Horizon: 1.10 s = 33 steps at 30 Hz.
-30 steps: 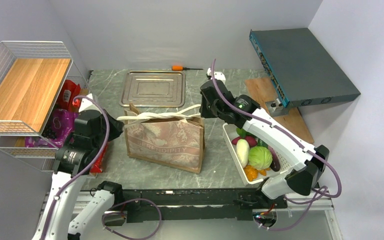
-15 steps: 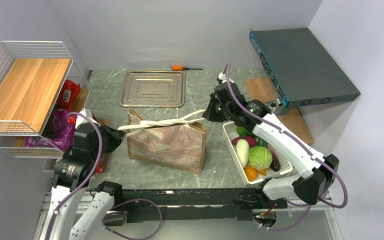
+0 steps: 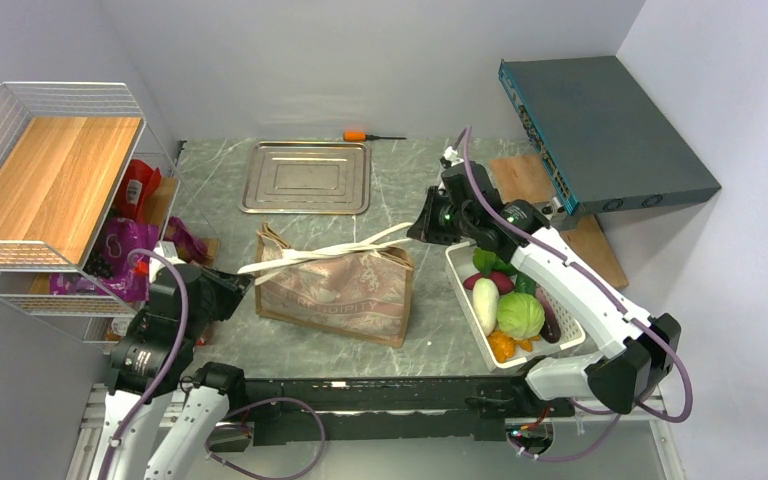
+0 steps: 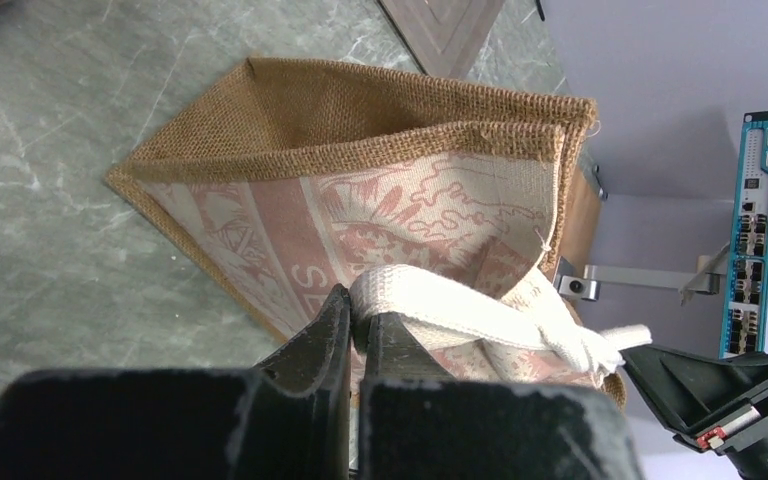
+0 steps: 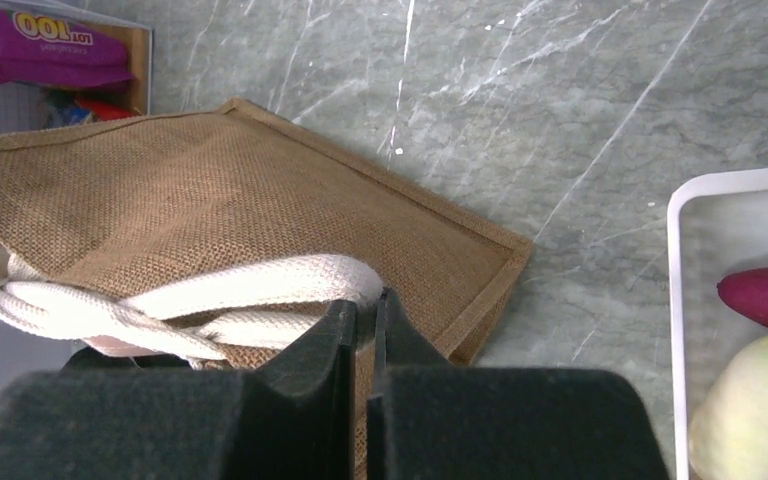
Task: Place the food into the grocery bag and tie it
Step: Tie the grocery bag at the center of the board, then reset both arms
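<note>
- The grey table [image 3: 410,180] has not changed.
- The grocery bag [image 3: 335,290] sits in the middle of the table, between the two arms. It leans over and looks flatter than it did a second ago.
- The white basket [image 3: 457,272] is just to the right of the bag. The green cabbage [image 3: 520,313] and other food lie in it, same as before.
- The white handles [image 3: 325,248] are stretched in a longer line across the bag top than before.
- The left gripper [image 3: 240,283] has pulled back toward the near edge. Its jaws pinch one end of the handles tight.
- The right gripper [image 3: 418,228] has moved a bit to the right. Its jaws pinch the other end tight.
</note>
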{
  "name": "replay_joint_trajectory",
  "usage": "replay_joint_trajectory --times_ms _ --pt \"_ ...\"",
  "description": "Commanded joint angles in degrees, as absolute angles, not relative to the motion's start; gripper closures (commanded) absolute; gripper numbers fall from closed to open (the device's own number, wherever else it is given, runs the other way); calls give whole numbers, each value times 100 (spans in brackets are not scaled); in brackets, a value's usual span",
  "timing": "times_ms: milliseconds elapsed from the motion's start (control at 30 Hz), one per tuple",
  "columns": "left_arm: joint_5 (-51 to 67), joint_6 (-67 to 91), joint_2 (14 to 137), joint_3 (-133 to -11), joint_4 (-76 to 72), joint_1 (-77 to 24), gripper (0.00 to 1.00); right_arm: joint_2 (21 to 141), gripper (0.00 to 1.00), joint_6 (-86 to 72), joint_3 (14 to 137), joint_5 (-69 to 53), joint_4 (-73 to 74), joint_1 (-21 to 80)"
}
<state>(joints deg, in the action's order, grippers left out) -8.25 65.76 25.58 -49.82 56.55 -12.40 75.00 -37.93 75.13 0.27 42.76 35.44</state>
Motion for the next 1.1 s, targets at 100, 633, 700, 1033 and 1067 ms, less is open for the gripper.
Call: replay_joint_trajectory --times_ms 100,633,700,1033,1067 --pt "-4178 6117 1979 -4859 7124 -738 92 7045 100 -2521 7362 3477 5786 2201" --pt "-3724 4910 1812 -5145 5991 -738 60 5988 43 -1175 7514 1356 4433 2426" --pt "-3577 4697 1841 -5171 5774 -738 50 5939 35 -1148 7606 1279 4489 2463" --pt "-2853 3747 2287 -5351 4884 -738 1 5210 0 -1474 7266 1055 3753 2490" --pt "-2792 3676 2300 -5346 4775 -738 1 5190 0 -1521 7267 1051 3713 2488"
